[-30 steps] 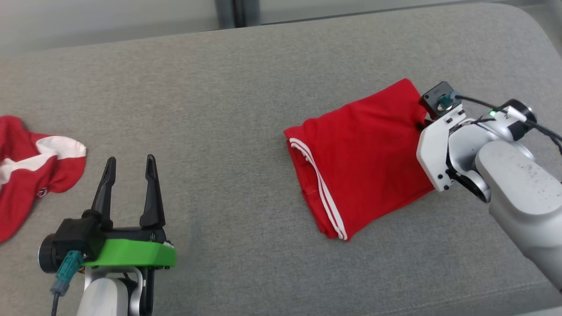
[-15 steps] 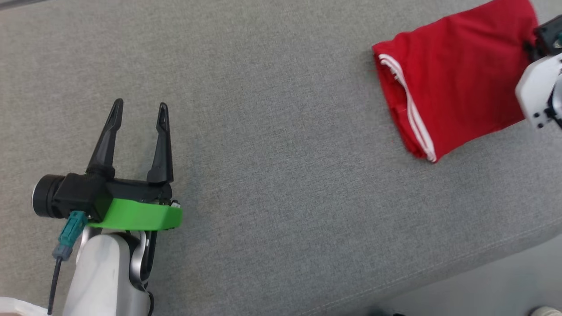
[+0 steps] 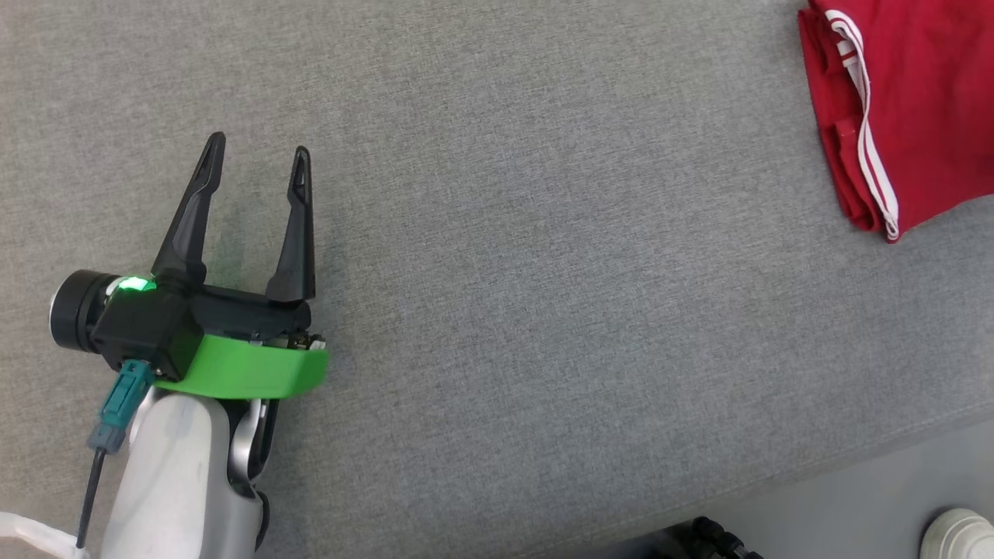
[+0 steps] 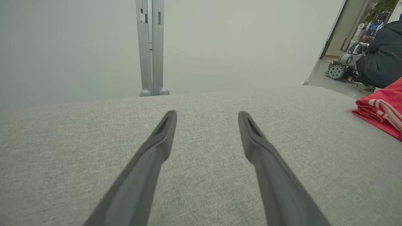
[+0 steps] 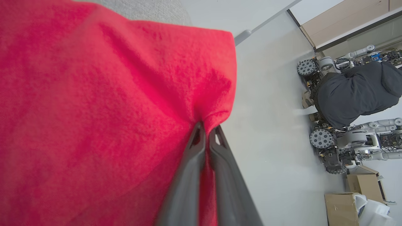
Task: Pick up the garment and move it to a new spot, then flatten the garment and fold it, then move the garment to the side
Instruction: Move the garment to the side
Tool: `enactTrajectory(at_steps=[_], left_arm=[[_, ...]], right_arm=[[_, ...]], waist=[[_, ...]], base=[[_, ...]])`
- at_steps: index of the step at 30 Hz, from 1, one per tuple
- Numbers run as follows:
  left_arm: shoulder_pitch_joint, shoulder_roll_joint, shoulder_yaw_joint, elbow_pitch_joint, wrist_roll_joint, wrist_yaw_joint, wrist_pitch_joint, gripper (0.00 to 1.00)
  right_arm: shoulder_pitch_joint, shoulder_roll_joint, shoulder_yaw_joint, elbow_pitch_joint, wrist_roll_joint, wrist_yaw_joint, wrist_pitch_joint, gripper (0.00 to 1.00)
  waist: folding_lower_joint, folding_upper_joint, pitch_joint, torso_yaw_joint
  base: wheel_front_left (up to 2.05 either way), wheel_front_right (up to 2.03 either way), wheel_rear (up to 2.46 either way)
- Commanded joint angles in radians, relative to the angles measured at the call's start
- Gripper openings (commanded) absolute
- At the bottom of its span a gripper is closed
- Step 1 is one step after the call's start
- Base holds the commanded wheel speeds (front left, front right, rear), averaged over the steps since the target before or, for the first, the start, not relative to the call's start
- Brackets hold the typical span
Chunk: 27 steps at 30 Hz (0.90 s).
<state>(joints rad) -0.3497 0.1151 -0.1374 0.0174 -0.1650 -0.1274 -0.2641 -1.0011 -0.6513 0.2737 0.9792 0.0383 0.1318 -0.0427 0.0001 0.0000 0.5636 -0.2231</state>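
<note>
A folded red garment (image 3: 916,101) with white stripes lies at the right end of a grey fabric surface (image 3: 543,233), one edge pinched between the closed fingers of the right gripper (image 5: 207,128). The left gripper (image 3: 258,151) hovers well apart, fingers spread wide and empty.

The garment (image 3: 924,101) at two o'clock — soft, fuzzy red cloth; bench (image 3: 543,272) — matt grey woven fabric; left pincer (image 3: 258,145) matt black plastic.
</note>
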Motion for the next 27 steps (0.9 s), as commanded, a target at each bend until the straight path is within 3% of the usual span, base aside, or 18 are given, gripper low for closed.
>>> enactTrajectory(at_steps=[1, 2, 3, 10, 15, 20, 27], left_arm=[[-0.009, 0.007, 0.0, 0.0, 0.002, -0.004, 0.0, 1.0], [-0.008, 0.006, -0.001, 0.001, 0.0, -0.004, 0.0, 1.0], [-0.008, 0.005, -0.001, 0.002, -0.002, -0.004, 0.0, 1.0], [0.018, -0.011, 0.012, 0.016, -0.015, -0.004, 0.0, 1.0], [0.055, -0.027, 0.039, 0.04, -0.025, -0.001, 0.0, 1.0], [0.109, -0.046, 0.074, 0.068, -0.039, 0.004, 0.0, 1.0], [0.199, -0.06, 0.12, 0.109, -0.055, 0.026, 0.0, 1.0]], right_arm=[[-0.005, 0.004, -0.026, 0.013, -0.028, -0.002, -0.013, 0.02], [-0.001, 0.006, -0.056, 0.017, -0.049, -0.002, -0.026, 0.46], [0.003, 0.01, -0.078, 0.025, -0.063, -0.002, -0.034, 1.0], [0.045, 0.046, -0.256, 0.057, -0.17, -0.002, -0.09, 1.0], [0.109, 0.101, -0.348, 0.002, -0.224, -0.002, -0.162, 1.0], [0.224, 0.196, -0.435, -0.127, -0.181, -0.002, -0.215, 1.0], [0.454, 0.324, -0.412, -0.401, -0.081, -0.002, -0.221, 1.0]], waist=[[-0.0001, 0.0, 0.007, 0.015], [-0.0001, 0.0, 0.005, 0.02], [-0.0001, 0.0, 0.003, 0.024], [-0.0001, 0.0, -0.049, 0.056], [-0.0001, 0.0, -0.124, 0.085], [-0.0001, 0.0, -0.228, 0.119], [-0.0001, 0.0, -0.369, 0.169]], base=[[0.0, 0.0, 0.0], [0.0, 0.0, 0.0], [0.0, 0.0, 0.0], [0.0, 0.0, 0.0], [0.0, 0.0, 0.0], [0.0, 0.0, 0.0], [0.0, 0.0, 0.0]])
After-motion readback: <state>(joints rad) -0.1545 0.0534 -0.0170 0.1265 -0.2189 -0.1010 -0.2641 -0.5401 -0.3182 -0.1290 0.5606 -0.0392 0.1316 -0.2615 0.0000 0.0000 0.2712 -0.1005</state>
